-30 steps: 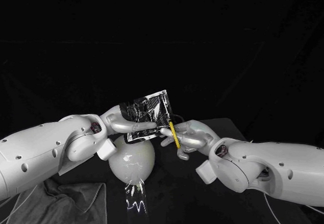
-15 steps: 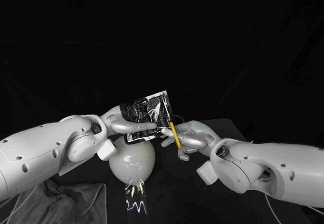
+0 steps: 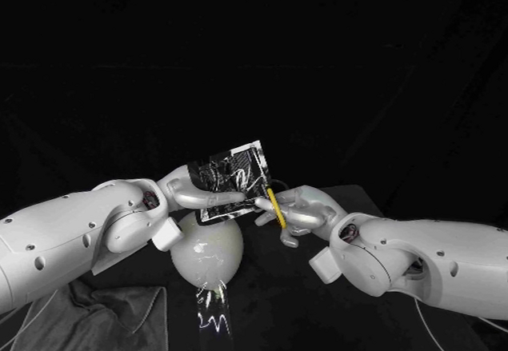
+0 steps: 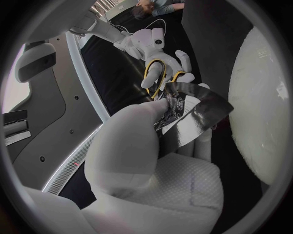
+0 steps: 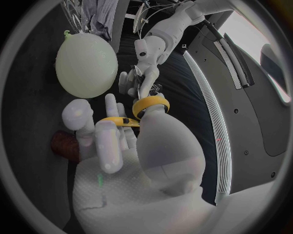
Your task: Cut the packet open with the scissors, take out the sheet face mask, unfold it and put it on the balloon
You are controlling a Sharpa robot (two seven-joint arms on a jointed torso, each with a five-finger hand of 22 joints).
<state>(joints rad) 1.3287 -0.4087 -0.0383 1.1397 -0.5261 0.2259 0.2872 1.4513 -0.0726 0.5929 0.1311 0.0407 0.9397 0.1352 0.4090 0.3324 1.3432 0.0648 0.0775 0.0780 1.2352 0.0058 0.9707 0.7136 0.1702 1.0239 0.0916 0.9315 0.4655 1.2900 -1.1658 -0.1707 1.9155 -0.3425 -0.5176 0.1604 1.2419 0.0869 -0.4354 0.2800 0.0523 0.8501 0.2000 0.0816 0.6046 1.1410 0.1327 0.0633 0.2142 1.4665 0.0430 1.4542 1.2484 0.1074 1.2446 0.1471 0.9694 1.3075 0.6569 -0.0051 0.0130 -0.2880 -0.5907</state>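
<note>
Just beside the packet (image 3: 233, 182), the right hand (image 3: 295, 216) grips the scissors (image 3: 275, 210) — left hand (image 3: 193, 192) still pinching it.

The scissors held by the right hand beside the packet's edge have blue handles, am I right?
Not quite: the scissors have yellow handles, as the head view shows. The right hand does hold them beside the edge of the packet.

The packet (image 3: 233, 181) stands at the centre of the frame, between the two hands: the left hand (image 3: 193, 192) grips it from the lower left, and the right hand (image 3: 298, 217) holds the scissors (image 3: 275, 210) just beside its right edge. The balloon (image 3: 208, 249) sits directly below the packet; a cloth (image 3: 107, 315) lies in the lower left corner
</note>
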